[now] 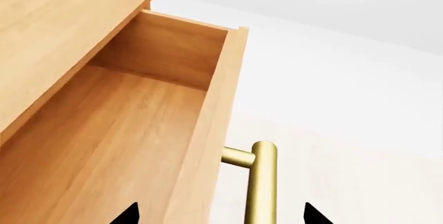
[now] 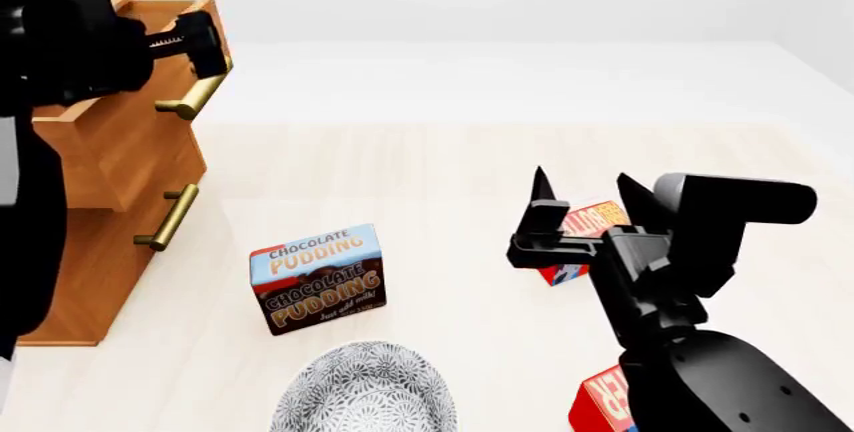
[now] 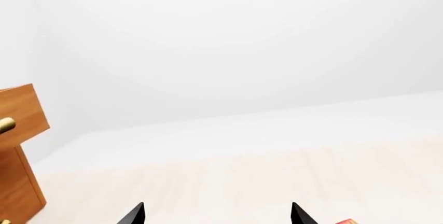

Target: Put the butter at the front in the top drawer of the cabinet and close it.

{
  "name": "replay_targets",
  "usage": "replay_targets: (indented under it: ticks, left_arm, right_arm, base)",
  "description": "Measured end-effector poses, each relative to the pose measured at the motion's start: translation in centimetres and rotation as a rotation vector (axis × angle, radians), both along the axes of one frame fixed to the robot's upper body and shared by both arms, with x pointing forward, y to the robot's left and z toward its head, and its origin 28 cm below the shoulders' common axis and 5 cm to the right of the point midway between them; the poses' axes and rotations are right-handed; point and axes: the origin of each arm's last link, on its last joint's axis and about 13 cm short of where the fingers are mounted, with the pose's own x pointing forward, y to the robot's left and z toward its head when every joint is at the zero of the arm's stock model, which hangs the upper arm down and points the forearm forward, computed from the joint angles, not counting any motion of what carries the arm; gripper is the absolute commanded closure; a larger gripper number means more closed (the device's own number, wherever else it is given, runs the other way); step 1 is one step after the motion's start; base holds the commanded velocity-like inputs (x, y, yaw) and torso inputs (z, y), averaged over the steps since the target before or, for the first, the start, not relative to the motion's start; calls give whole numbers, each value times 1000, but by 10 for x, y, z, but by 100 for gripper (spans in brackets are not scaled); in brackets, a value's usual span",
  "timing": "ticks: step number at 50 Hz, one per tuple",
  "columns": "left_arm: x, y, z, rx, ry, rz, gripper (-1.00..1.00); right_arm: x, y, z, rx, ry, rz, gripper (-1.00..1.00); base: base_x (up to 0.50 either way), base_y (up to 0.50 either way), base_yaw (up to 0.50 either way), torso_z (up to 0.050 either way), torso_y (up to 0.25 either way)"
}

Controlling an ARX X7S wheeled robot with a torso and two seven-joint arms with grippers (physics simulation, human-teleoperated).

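The cabinet stands at the left of the head view, its top drawer pulled out and showing nothing inside. My left gripper is open, its fingertips on either side of the drawer's brass handle without closing on it. Two red-orange butter boxes lie on the floor. One box sits just below my open right gripper, and the nearer box is partly hidden by my right arm. Their labels are partly hidden. Nothing lies between the right fingers.
A chocolate pudding box stands in the middle of the floor, with a grey patterned bowl in front of it. A lower drawer handle sticks out from the cabinet front. The right wrist view shows the cabinet's edge and pale floor.
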Motion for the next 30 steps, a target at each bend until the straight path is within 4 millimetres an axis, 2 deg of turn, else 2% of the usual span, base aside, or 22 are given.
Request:
replay_targets:
  ticks: [30]
  left_arm:
    - [0, 3, -4, 1, -4, -9, -100]
  right_arm:
    - [5, 4, -3, 2, 21, 14, -100]
  base:
    - [0, 0, 0, 0, 0]
